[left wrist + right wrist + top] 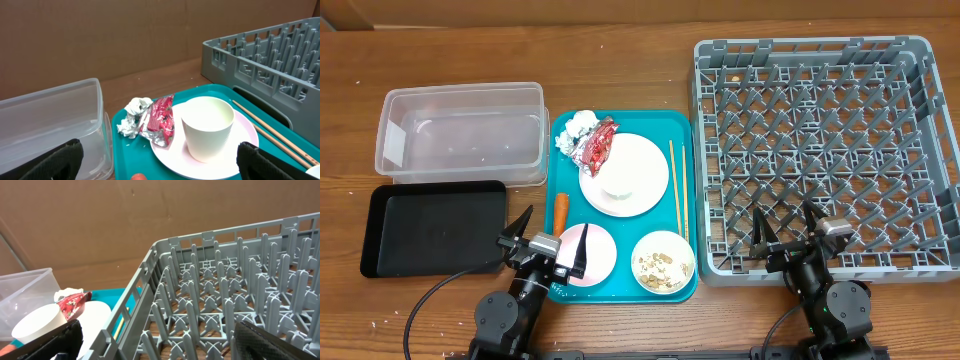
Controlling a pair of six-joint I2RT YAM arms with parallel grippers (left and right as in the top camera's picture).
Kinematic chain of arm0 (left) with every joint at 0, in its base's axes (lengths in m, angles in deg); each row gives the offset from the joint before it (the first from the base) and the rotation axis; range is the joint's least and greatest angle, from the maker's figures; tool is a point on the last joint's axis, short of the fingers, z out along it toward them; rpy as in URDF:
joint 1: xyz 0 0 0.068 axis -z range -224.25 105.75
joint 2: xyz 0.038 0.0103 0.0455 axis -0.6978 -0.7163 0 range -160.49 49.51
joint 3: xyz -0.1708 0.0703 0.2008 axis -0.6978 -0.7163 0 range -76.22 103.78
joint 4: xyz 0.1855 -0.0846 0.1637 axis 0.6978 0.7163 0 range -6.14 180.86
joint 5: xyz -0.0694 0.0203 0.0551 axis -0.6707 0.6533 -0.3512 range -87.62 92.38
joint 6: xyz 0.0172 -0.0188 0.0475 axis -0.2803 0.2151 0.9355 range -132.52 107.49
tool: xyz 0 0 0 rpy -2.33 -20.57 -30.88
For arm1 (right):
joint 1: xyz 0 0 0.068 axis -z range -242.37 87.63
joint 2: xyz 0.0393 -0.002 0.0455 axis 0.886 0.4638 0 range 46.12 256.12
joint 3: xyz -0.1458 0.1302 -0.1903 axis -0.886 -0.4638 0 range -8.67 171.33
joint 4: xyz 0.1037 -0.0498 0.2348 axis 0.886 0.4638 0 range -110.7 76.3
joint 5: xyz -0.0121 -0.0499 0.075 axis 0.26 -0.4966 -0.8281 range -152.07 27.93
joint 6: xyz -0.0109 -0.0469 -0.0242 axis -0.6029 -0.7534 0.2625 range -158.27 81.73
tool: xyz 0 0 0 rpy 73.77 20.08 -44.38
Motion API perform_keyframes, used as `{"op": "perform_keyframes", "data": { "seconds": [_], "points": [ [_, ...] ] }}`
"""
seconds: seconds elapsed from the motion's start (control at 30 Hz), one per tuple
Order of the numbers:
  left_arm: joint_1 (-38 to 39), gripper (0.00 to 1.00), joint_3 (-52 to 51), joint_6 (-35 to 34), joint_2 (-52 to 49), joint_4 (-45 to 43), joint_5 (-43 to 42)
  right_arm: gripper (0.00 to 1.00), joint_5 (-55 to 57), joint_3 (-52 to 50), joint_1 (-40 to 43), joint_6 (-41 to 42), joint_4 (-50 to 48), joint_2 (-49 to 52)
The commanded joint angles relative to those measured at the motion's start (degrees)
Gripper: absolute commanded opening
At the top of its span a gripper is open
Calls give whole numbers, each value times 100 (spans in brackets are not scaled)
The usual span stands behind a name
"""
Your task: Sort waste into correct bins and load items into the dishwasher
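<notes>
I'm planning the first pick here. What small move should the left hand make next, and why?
Probably lower the open left hand onto the carrot: from overhead it lies loose on the teal tray, about between that hand's fingers, and the hand holds nothing. The clear tub and black tray beside it look free of waste.

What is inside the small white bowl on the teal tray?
Beige nut-like food bits lie in the small white bowl; much of the bottom shows between them.

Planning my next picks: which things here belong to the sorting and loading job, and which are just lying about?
Job: carrot, wrapper, napkin, cup, large plate, small plate, bowl, chopsticks, tub, black tray, rack.
Lying about: teal tray.
</notes>
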Motion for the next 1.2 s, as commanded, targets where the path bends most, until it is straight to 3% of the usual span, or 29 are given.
{"op": "perform_keyframes", "data": {
  "seconds": [0.0, 0.13, 0.23, 0.3, 1.17],
  "points": [
    [-7, 100, -35, 63, 59, -15, 0, 100, 28, -59, 11, 15, -26, -44],
    [-7, 100, -37, 63, 59, -15, 2, 100, 26, -57, 11, -160, -7, -44],
    [-7, 100, -35, 66, 59, -15, 2, 100, 138, 15, 17, -1849, 116, 76],
    [-7, 100, -37, 63, 59, -15, 2, 100, 157, 13, 15, -2494, 107, 133],
    [-7, 100, -37, 66, 59, -15, 2, 100, 155, 13, 15, -2533, 107, 146]
  ]
}}
